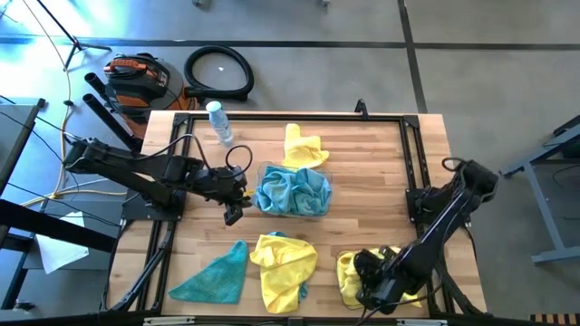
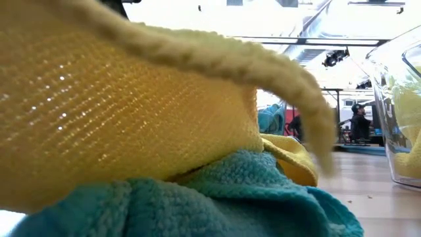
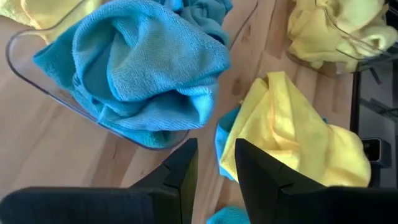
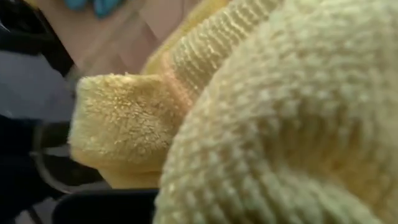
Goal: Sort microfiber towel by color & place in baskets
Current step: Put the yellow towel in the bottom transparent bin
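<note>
At table's front right, right gripper [image 1: 373,288] jaws closed in yellow towels [image 1: 349,272]

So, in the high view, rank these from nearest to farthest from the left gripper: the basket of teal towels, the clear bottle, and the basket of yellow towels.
From the left gripper:
1. Basket of teal towels, right beside it at table centre.
2. Clear bottle, at the table's back edge.
3. Basket of yellow towels, at the front right, under the right gripper.
</note>
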Action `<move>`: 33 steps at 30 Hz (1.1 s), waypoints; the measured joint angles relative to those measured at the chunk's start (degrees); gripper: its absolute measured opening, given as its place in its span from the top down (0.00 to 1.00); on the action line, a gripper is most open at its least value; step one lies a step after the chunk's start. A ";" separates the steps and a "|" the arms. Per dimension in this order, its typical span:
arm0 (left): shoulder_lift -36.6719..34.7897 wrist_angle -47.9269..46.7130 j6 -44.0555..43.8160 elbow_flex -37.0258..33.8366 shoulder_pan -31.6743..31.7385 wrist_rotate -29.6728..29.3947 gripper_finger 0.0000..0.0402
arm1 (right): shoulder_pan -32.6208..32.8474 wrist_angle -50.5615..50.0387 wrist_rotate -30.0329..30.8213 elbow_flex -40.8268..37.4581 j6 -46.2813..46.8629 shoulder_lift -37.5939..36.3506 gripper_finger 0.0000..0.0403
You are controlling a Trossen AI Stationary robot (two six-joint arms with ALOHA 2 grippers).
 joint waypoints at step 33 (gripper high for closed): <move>0.04 2.87 -2.47 0.02 -0.33 -0.58 0.77 | -0.05 4.16 -7.10 -0.02 5.62 0.90 0.58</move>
